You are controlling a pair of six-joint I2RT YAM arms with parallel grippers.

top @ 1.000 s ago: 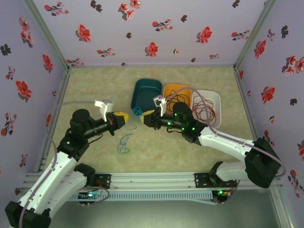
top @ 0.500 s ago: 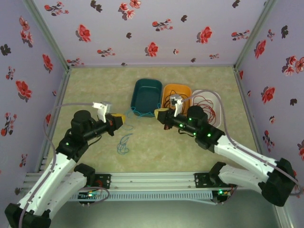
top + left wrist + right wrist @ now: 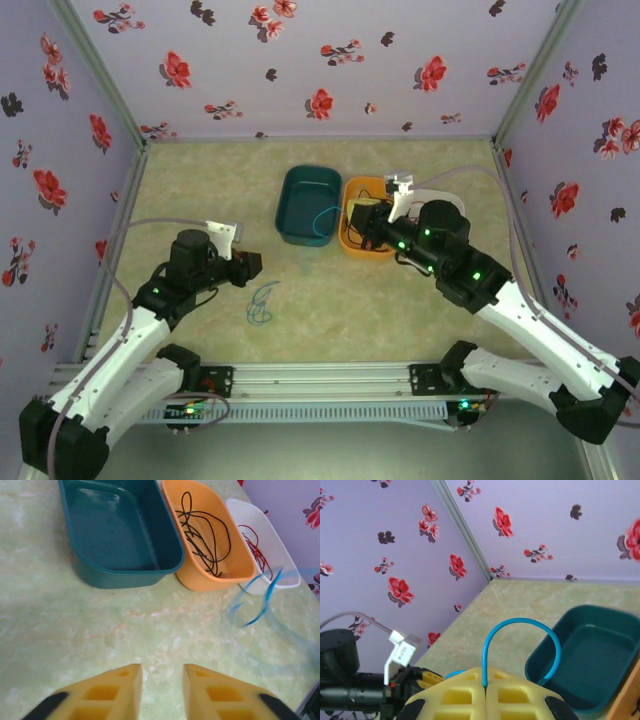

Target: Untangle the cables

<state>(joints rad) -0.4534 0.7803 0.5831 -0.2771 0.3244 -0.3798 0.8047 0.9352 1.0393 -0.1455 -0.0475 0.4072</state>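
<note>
A loose blue cable lay looped on the tabletop near our left gripper, its jaws apart and empty. Our right gripper had jaws clamped on a second blue cable by the teal tray. A black cable filled the orange tray, a red cable the white tray.

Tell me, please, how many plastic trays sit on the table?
3: a dark teal plastic tray on the left, an orange plastic tray next to it, and a white plastic tray furthest right; none looks hidden.
</note>
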